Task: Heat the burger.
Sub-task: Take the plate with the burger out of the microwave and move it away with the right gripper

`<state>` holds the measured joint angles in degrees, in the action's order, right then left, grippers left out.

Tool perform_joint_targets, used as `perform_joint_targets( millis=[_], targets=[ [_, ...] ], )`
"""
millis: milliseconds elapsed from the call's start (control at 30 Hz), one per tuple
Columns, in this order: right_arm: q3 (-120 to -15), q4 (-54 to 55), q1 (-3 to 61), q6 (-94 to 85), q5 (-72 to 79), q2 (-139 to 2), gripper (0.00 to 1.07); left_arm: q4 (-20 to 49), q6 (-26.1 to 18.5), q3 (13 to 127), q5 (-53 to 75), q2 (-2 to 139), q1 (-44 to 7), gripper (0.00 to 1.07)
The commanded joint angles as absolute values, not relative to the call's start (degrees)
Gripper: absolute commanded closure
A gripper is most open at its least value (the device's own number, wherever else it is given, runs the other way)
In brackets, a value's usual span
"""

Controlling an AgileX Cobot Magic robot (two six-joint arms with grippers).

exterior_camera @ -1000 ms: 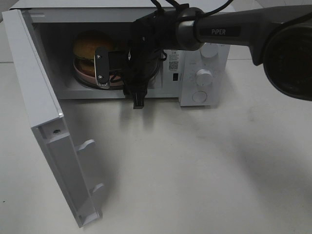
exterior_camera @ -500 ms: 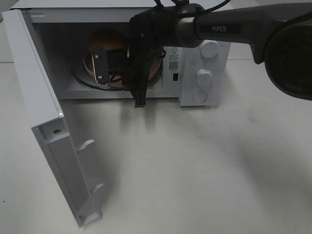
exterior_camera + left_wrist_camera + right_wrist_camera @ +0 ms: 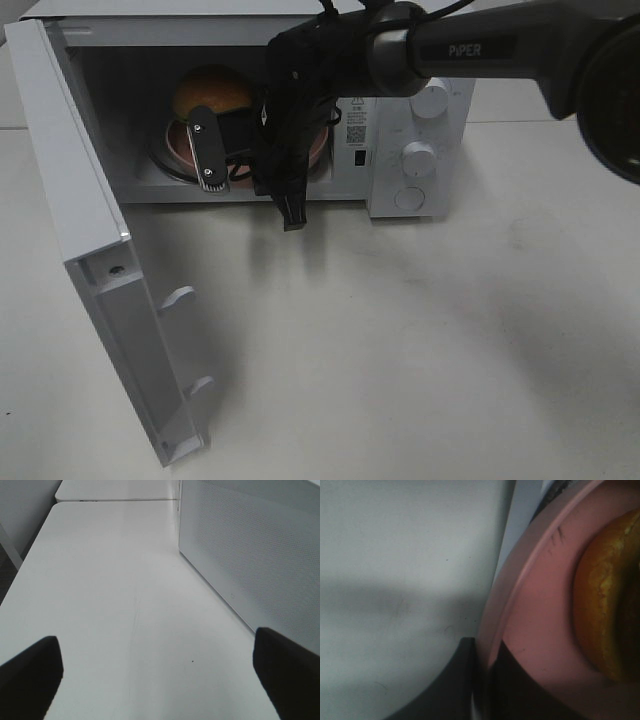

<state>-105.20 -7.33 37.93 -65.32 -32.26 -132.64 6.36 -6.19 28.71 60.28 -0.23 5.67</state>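
Unloading step: right gripper [image 3: 482, 680] clamps the flat pink plate [image 3: 535, 630] rim (golden-brown burger [image 3: 208, 92] aboard, upper centre); next, draw the plate out.

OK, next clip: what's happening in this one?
The right hand is reaching into the open microwave and is shut on the rim of the pink plate that carries the burger. Plate and burger are inside the cavity, and the door is swung wide open. The left hand is open and holds nothing, off to the side over the white table.
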Motion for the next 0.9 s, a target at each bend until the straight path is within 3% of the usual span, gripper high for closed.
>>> perform_joint_targets(
  millis=[33,900],
  targets=[
    [-99.58,-7.05,38.04,-68.3,-26.7,-128.8,1.07,6.53,-5.96,28.53,59.53,-1.43,5.79,0.09],
    [-76.6,-7.22,37.7,-73.68,-13.64,-111.73,1.07,6.53,-5.96,28.53,59.53,-1.43,5.79,0.09]
  ],
)
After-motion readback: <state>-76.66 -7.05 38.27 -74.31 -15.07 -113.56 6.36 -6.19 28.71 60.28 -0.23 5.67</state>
